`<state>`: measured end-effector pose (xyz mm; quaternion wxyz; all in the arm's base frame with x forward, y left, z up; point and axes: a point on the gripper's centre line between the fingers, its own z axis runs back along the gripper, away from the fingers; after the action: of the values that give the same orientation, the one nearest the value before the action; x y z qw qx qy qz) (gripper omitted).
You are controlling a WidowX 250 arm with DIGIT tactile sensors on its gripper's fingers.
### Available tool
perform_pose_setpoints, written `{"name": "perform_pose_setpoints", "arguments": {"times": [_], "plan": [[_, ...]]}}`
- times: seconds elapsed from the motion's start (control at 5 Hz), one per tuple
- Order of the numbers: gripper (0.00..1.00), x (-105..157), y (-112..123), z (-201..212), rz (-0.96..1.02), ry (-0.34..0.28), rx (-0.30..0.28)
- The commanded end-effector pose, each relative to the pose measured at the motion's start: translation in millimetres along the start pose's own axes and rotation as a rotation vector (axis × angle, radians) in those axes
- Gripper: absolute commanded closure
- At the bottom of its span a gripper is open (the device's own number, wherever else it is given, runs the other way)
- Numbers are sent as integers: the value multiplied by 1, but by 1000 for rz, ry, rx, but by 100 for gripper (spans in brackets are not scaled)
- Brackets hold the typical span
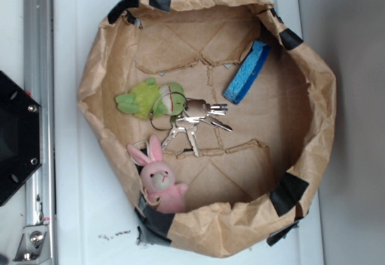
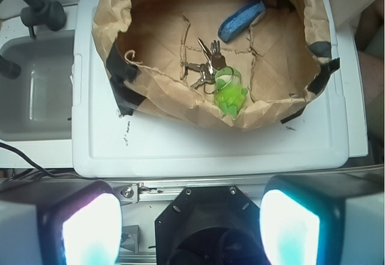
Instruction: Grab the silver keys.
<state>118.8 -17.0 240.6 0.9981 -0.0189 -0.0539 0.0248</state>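
Keys in the bag, pincer point(image 2: 191, 229) up high!
We see the silver keys point(image 1: 195, 124) mid-frame beside the green plush toy point(image 1: 150, 98), our pincer's fingers point(image 2: 90, 229) spread wide apart.

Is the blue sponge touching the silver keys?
Apart. In the exterior view, bare brown paper separates the blue sponge from the silver keys; the wrist view shows the same gap.

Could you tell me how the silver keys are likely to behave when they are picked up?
The silver keys would probably dangle and splay, being loose on a ring. Their shiny metal may slip. The attached green plush toy would likely trail along, adding little weight.
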Motion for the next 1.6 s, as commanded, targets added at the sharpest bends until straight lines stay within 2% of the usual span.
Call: {"name": "perform_pose_setpoints", "arguments": {"times": [0.0,0.2,0.4,0.6,0.8,1.0,1.2,1.4], "plan": [[0,98,11,-40,399,-84,62],[0,123,29,-58,502,-118,72],[0,119,49,-82,560,-134,102],[0,109,58,-105,556,-130,145],[0,98,65,-132,554,-116,223],[0,95,68,-142,559,-102,238],[0,96,62,-158,544,-49,223],[0,104,53,-168,520,-48,188]]}}
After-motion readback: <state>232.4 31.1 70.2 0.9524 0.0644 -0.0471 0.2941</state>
